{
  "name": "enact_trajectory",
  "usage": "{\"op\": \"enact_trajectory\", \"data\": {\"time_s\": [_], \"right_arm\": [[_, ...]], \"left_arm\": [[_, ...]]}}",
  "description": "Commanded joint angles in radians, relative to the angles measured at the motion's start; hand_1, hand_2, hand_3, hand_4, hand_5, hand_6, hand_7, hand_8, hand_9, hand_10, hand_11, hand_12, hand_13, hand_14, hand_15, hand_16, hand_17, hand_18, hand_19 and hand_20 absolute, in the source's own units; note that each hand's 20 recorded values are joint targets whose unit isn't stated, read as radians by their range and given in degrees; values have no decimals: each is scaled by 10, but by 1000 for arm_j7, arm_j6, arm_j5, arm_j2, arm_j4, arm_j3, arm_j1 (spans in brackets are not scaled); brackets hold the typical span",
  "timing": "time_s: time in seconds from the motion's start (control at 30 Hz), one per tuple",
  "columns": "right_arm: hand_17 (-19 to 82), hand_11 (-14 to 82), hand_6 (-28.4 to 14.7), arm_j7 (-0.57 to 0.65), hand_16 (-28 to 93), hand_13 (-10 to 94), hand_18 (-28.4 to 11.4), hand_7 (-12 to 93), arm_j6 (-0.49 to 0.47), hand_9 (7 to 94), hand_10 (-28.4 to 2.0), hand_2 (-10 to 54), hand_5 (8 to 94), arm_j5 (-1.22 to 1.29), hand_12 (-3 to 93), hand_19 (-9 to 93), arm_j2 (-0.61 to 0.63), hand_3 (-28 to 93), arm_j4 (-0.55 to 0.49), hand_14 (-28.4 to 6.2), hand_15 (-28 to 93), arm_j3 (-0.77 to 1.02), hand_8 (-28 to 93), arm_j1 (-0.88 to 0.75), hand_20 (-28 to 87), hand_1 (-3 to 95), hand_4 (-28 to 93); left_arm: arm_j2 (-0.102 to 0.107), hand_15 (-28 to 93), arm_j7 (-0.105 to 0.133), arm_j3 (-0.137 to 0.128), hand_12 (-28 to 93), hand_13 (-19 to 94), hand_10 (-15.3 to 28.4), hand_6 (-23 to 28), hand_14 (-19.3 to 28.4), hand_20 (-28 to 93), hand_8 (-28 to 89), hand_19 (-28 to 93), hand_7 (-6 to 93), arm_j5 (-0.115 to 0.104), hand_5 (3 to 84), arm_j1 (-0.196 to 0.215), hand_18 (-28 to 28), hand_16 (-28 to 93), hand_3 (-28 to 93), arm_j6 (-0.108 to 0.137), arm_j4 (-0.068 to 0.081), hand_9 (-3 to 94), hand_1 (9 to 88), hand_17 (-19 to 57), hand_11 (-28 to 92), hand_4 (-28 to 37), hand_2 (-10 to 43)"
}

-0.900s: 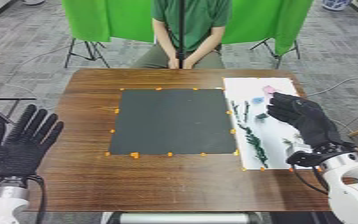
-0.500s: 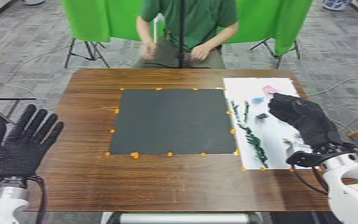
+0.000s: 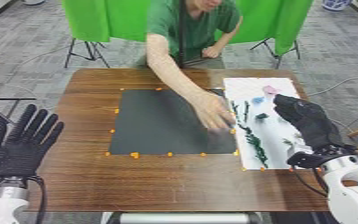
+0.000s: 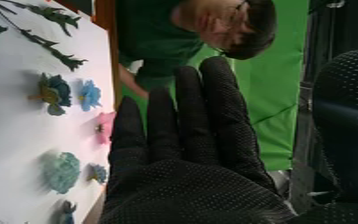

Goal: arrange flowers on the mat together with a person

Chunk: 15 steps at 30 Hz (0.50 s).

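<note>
"Where is the mat?"

"The dark mat (image 3: 162, 122) lies flat in the middle of the counter (image 3: 158, 187), with orange pieces (image 3: 135, 155) dotted around its edges. Just to its right is a white sheet (image 3: 281, 159)."

"And the flowers?"

"On that sheet. In the head view, the pink flower (image 3: 270, 90) is near the far end, the light blue flower (image 3: 257, 100) beside it, and the dark teal flower (image 3: 262, 116) nearer to the robot. A long leafy stem (image 3: 253, 142) runs down the sheet's left part. The right wrist view gives me a pale green flower (image 4: 62, 172) there too, with a small blue flower (image 4: 97, 173) next to it."

"What are the robot's hands doing?"

"The right hand (image 3: 307, 120) is above the right side of the sheet, its fingers straight and holding nothing. The left hand (image 3: 15, 155) is at the left of the counter, palm showing, fingers spread and bare of any load."

"Anyone else?"

"A person's arm (image 3: 171, 72) stretches across the mat from the far side. The person's hand (image 3: 213, 114) is blurred at the mat's right edge, beside the sheet; I cannot tell whether it grasps anything."
</note>
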Motion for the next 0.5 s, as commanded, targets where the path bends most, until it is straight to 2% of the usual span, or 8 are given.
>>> {"op": "enact_trajectory", "data": {"time_s": [0.03, 0.1, 0.13, 0.17, 0.23, 0.27, 0.5], "right_arm": [[207, 53, -47, 3, -11, 311, -80, 124, -7, 454, -133, -46, 521, 2, 87, 14, 4, 719, -3, -101, 123, 1, -112, -6, 202, 259, -217], [207, 52, -47, 2, -6, 312, -83, 124, -1, 454, -135, -46, 520, 1, 89, 12, 6, 719, -2, -101, 123, -3, -112, -6, 206, 259, -217], [207, 52, -47, 6, -4, 312, -84, 124, -4, 455, -135, -46, 519, 1, 89, 11, 3, 719, -1, -101, 123, -2, -111, -6, 207, 259, -217], [206, 52, -47, 9, -1, 313, -86, 124, -5, 454, -135, -46, 519, 2, 90, 10, 2, 720, 0, -103, 123, -3, -111, -7, 208, 259, -217], [205, 52, -47, 8, 4, 314, -89, 124, -4, 454, -134, -47, 518, 4, 91, 9, 0, 722, 0, -106, 124, -3, -111, -10, 210, 260, -217], [204, 52, -47, 9, 6, 315, -89, 124, -4, 454, -134, -47, 518, 1, 91, 8, -1, 722, 0, -107, 123, -3, -111, -10, 210, 260, -217], [201, 51, -47, 10, 17, 313, -90, 126, -1, 451, -136, -46, 517, 1, 93, 7, -2, 722, -4, -112, 119, 4, -112, -17, 210, 261, -218]], "left_arm": [[-14, 292, -9, -5, 86, 311, 138, 73, 158, 140, -78, 318, 64, 14, 432, 19, 147, -55, 687, 2, -1, 397, 240, -30, 139, -283, 112], [-13, 292, -9, -3, 86, 311, 137, 73, 158, 141, -78, 318, 64, 10, 432, 15, 147, -55, 687, 5, 1, 397, 241, -30, 139, -283, 112], [-12, 292, -7, -3, 86, 312, 138, 73, 158, 141, -78, 318, 64, 6, 432, 16, 147, -55, 687, 15, -2, 398, 241, -30, 139, -283, 112], [-13, 292, -7, -3, 87, 312, 138, 73, 158, 141, -77, 318, 65, -7, 432, 17, 147, -55, 688, 38, -9, 398, 242, -30, 139, -283, 112], [-11, 295, -1, 1, 88, 314, 140, 75, 158, 141, -77, 320, 69, -12, 437, 14, 147, -55, 690, 25, -3, 399, 243, -30, 141, -283, 112], [-11, 297, 3, 0, 88, 315, 140, 75, 158, 142, -77, 321, 70, -14, 438, 19, 147, -55, 691, 31, -7, 400, 243, -30, 142, -283, 112], [-11, 299, 4, -5, 88, 316, 139, 75, 157, 143, -79, 326, 71, -13, 439, 24, 148, -58, 691, 29, -8, 402, 245, -30, 144, -283, 113]]}}
